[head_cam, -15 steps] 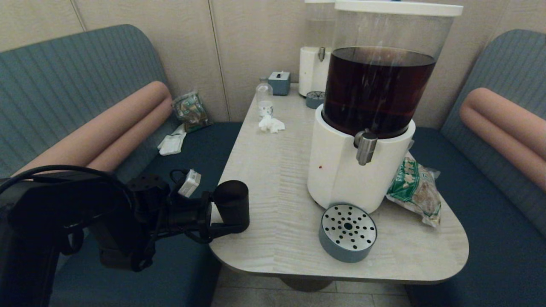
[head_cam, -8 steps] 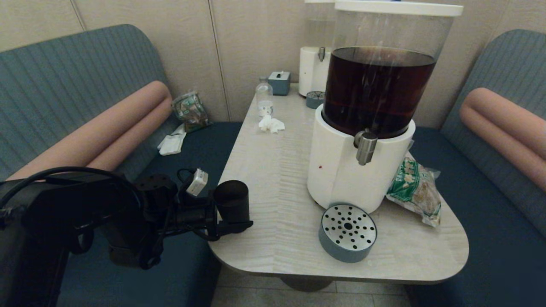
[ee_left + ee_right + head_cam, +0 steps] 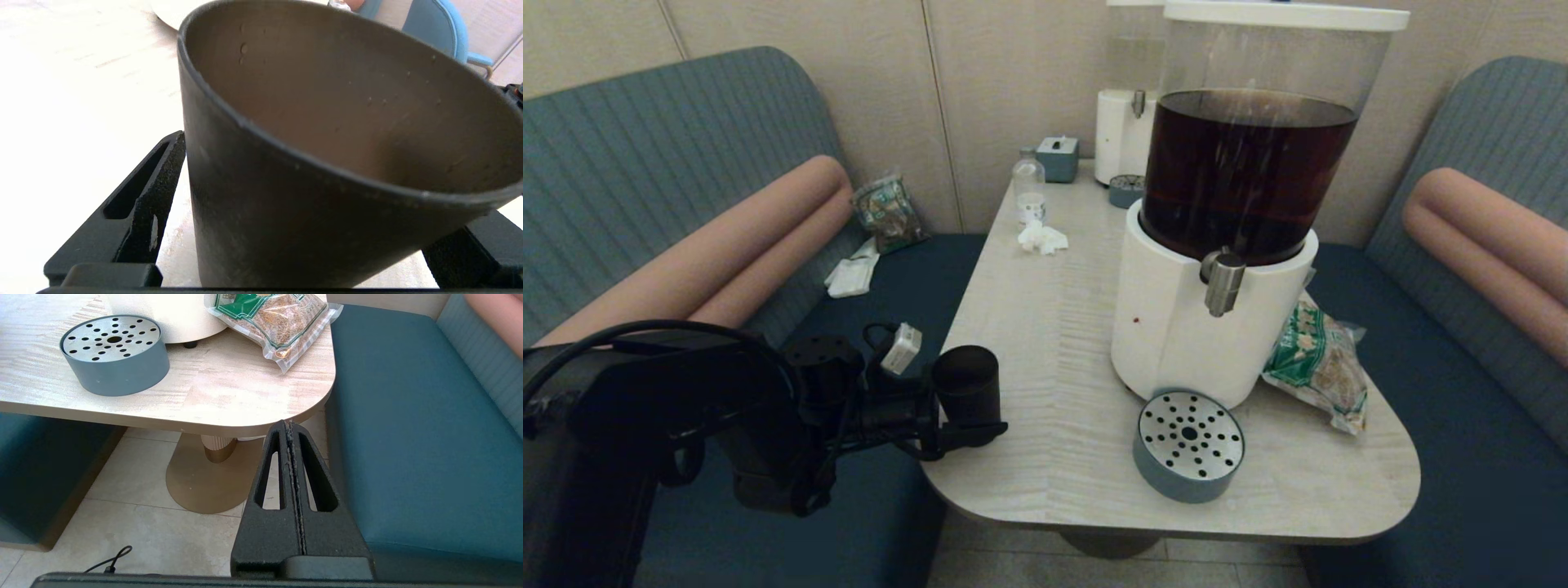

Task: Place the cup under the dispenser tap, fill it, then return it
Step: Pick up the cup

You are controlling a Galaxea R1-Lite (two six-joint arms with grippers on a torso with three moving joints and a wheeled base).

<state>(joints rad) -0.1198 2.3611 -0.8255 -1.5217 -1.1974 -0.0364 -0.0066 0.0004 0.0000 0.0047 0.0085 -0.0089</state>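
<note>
With the left gripper (image 3: 968,408) spread wide around the cup (image 3: 966,385) at the table's (image 3: 1054,343) near left edge, we close squarely on its wall, keeping it upright, while the right gripper (image 3: 292,433) hangs shut.

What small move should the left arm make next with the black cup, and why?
Probably close the fingers on the cup. The left gripper stands open with one finger on each side of the cup, which rests at the table's near left edge, far from the dispenser tap and the round drain tray below it. The cup looks empty.
</note>
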